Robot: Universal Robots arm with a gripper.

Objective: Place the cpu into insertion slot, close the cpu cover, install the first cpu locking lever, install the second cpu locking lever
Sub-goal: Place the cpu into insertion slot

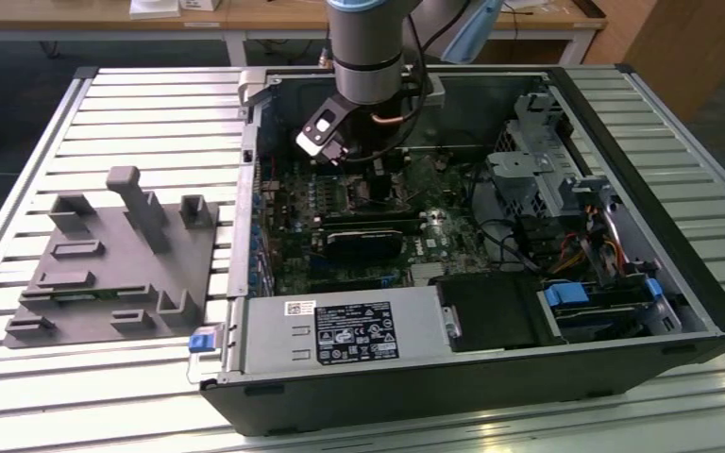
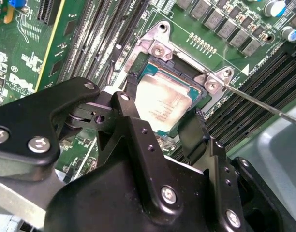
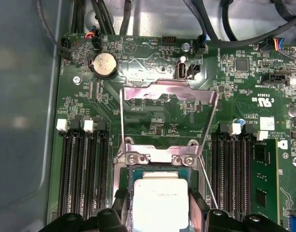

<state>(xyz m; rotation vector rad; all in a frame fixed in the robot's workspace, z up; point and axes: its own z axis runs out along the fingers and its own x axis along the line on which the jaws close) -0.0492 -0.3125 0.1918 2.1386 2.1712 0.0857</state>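
You see one gripper (image 2: 161, 106) open around one cpu (image 3: 160, 198), faint print on top, seated in the insertion slot (image 3: 157, 155) mid-way across the motherboard (image 3: 153, 118). One cpu cover (image 3: 170, 90) stands raised at the slot's edge, between two upright locking levers (image 3: 120, 121).

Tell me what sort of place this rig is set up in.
Most likely a robotics lab or test workshop: an open desktop computer case lies on a slatted metal table, a robot arm reaches into it, a grey moulded parts fixture sits beside it, and wooden desks stand behind.
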